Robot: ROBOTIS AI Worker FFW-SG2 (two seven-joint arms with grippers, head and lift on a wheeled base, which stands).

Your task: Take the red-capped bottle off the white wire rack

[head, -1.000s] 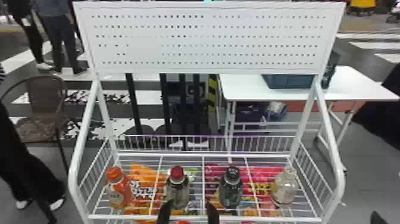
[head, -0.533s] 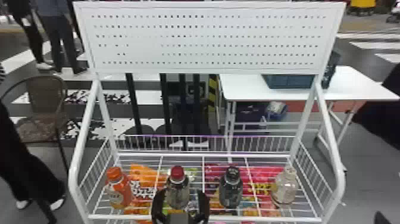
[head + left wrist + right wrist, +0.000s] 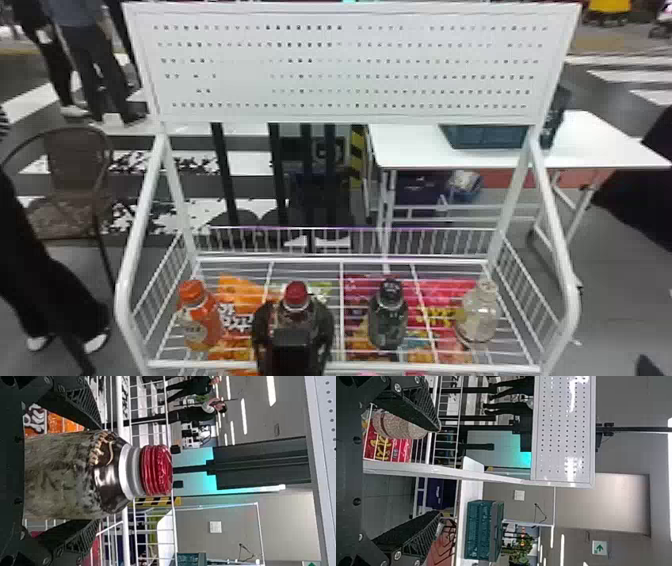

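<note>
Our left pincer [image 3: 294, 303] stands wide around the upright red-capped bottle [image 3: 67, 477], just behind the white wire rack's [image 3: 345, 366] front rail, with gaps to both neighbouring bottles. We see ribbed red cap, pale collar, dark glossy shoulder. Our right pincer [image 3: 648, 368] gapes, empty.

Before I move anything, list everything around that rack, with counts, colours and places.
white wire rack: one, white, centre
perforated panel: one, white, rack top
orange bottle: one, orange, shelf's left end
red-capped bottle: one, dark with red cap, left of centre
black-capped bottle: one, dark, right of centre
pale bottle: one, shelf's right end
snack bags: several, orange and pink, under the wires
table: one, white, behind right
crate: one, teal, on table
chair: one, brown, behind left
left gripper: one, black, open jaws flanking red-capped bottle
right gripper: one, black, rack's right side, jaws open
</note>
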